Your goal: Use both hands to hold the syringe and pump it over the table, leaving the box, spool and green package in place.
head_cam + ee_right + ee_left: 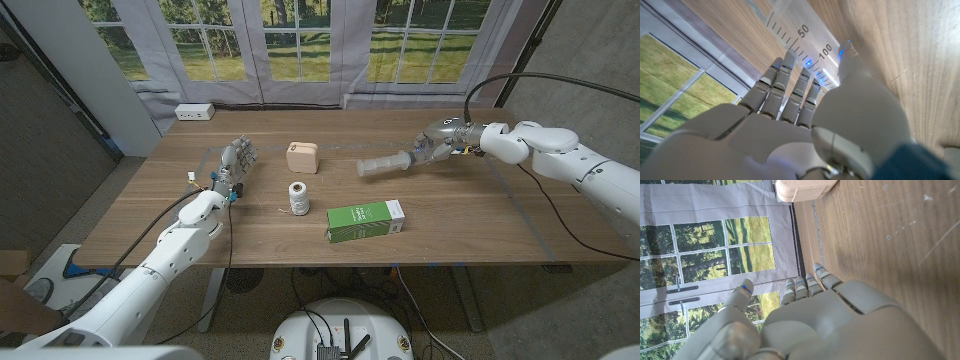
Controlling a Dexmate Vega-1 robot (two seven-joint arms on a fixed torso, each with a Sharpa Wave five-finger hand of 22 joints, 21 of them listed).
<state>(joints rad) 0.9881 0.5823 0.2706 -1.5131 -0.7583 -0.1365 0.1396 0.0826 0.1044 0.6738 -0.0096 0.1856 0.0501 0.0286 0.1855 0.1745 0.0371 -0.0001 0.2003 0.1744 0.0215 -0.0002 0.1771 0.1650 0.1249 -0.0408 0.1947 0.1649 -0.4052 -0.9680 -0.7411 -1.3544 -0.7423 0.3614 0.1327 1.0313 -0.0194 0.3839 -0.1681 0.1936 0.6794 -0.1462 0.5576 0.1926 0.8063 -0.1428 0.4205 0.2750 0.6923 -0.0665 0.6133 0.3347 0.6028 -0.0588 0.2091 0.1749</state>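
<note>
The syringe (383, 164), a clear barrel with printed graduation marks, lies lengthwise over the far right part of the wooden counter (480, 220), its right end gripped by the right hand (428, 148), whose fingers (790, 85) wrap the barrel in the right wrist view. The left hand (236, 164) stands well apart at the counter's left, holding nothing, its fingers straight and slightly spread. Between the hands sit the tan box (302, 157) at the back, the spool (297, 196) just in front of it, and the green package (365, 220) nearer the front edge.
</note>
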